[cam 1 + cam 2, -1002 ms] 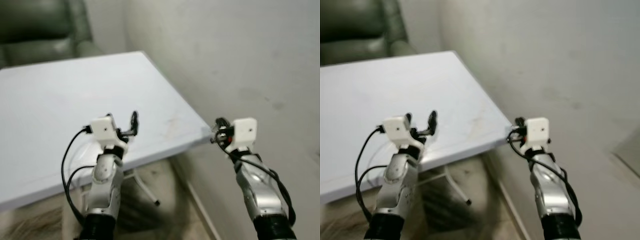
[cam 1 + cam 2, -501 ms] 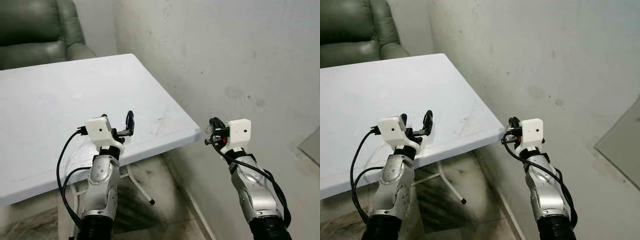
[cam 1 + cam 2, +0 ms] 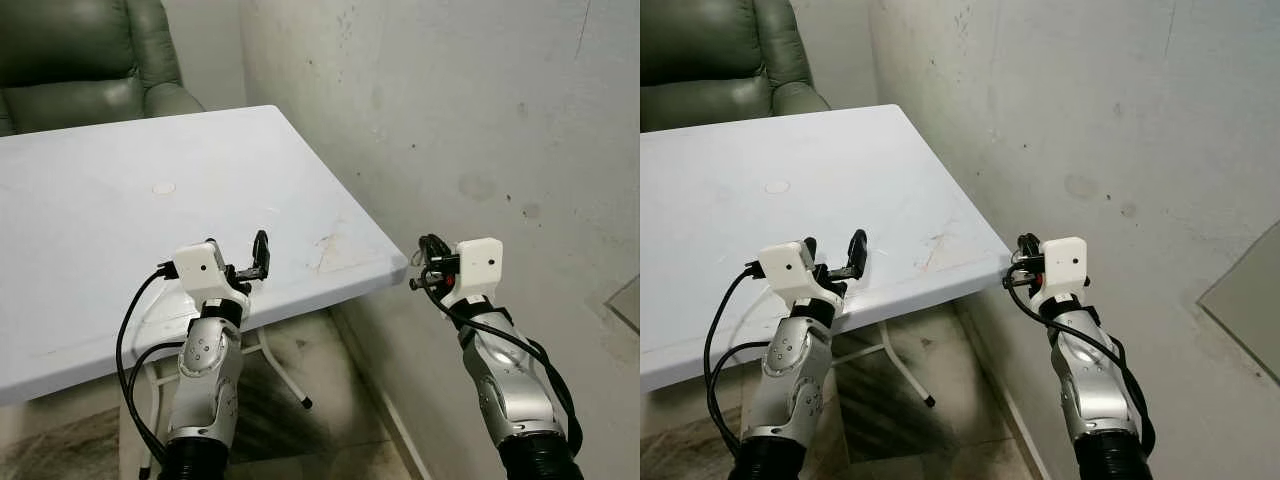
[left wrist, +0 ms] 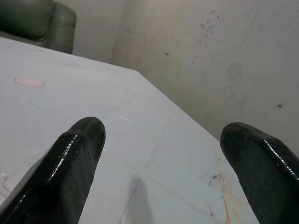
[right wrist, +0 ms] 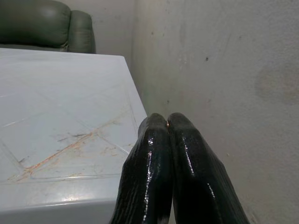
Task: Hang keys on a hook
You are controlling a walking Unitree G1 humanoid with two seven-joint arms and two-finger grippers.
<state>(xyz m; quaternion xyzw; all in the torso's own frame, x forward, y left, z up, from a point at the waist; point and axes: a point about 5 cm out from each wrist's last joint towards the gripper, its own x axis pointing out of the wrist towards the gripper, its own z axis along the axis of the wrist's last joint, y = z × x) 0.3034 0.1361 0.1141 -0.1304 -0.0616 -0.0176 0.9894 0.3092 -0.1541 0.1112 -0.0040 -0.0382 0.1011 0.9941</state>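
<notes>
camera has swung since a second ago: more wall (image 3: 480,110) in frame, blur gone; arms hold about the same pose. left gripper (image 3: 252,262) raised over the near edge of the white table (image 3: 100,200), fingers (image 4: 70,154) spread wide, nothing between them. right gripper (image 3: 1018,268) just off the table's near right corner, close to the wall, fingers (image 5: 154,163) pressed together, what looks like a thin metal ring held at the tips. green armchair (image 3: 90,50) beyond the far edge. keys and hook not made out.

Bare white table (image 3: 120,200) ahead; stained wall (image 3: 480,120) blocks its right edge.
</notes>
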